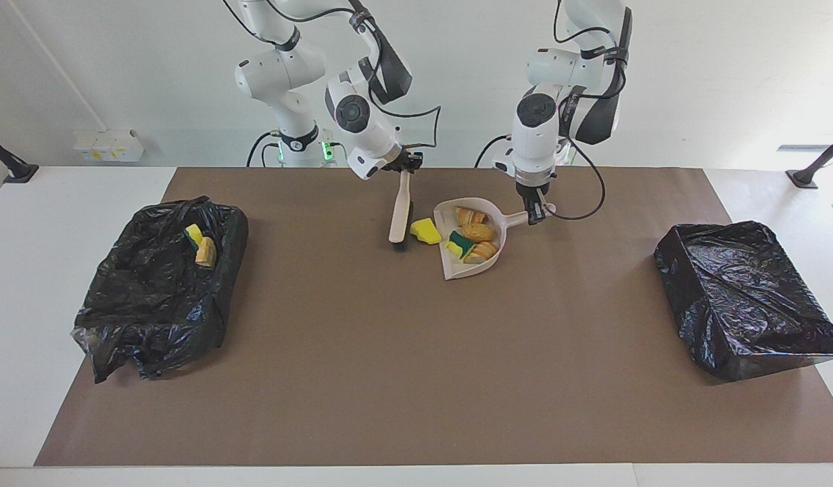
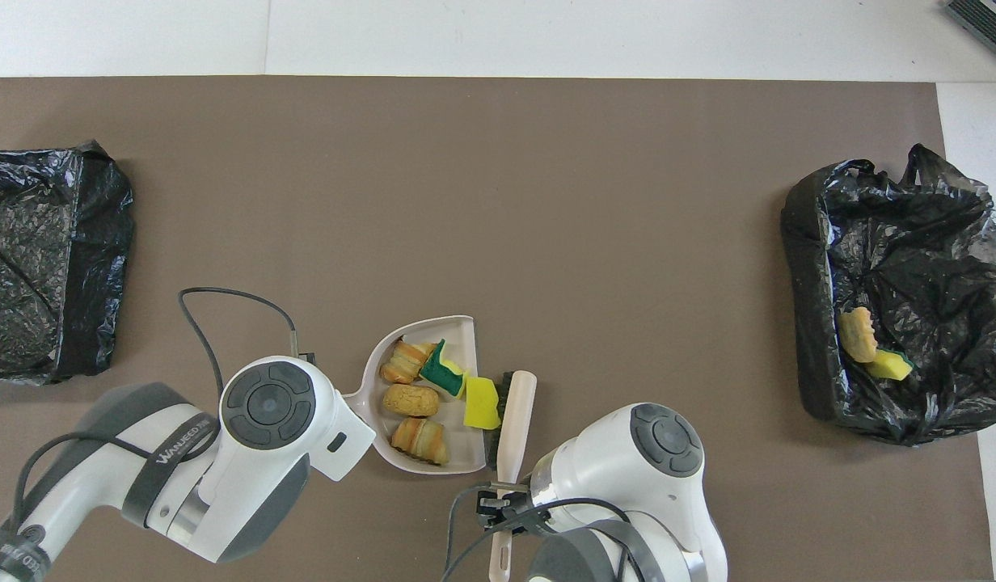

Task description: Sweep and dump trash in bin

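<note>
While our left gripper [image 1: 533, 215] clamps the dustpan [image 1: 468, 267] handle, our right gripper [image 1: 404, 164] clamps the brush [image 1: 401, 215], jaws clenched on both. Yellow sponge scrap [image 1: 426, 230] sits at the pan's mouth, touching the bristles; four scraps [image 2: 412, 398] lie inside, two more [image 1: 201, 245] in the bin [image 1: 153, 297] toward the right arm's end of the worktop.

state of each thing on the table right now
left gripper: shut on dustpan handle
right gripper: shut on brush handle
dustpan: holding four scraps
yellow sponge piece: at dustpan's lip, brush beside it
bin by right arm: two scraps inside
bin by left arm: no scraps visible
</note>
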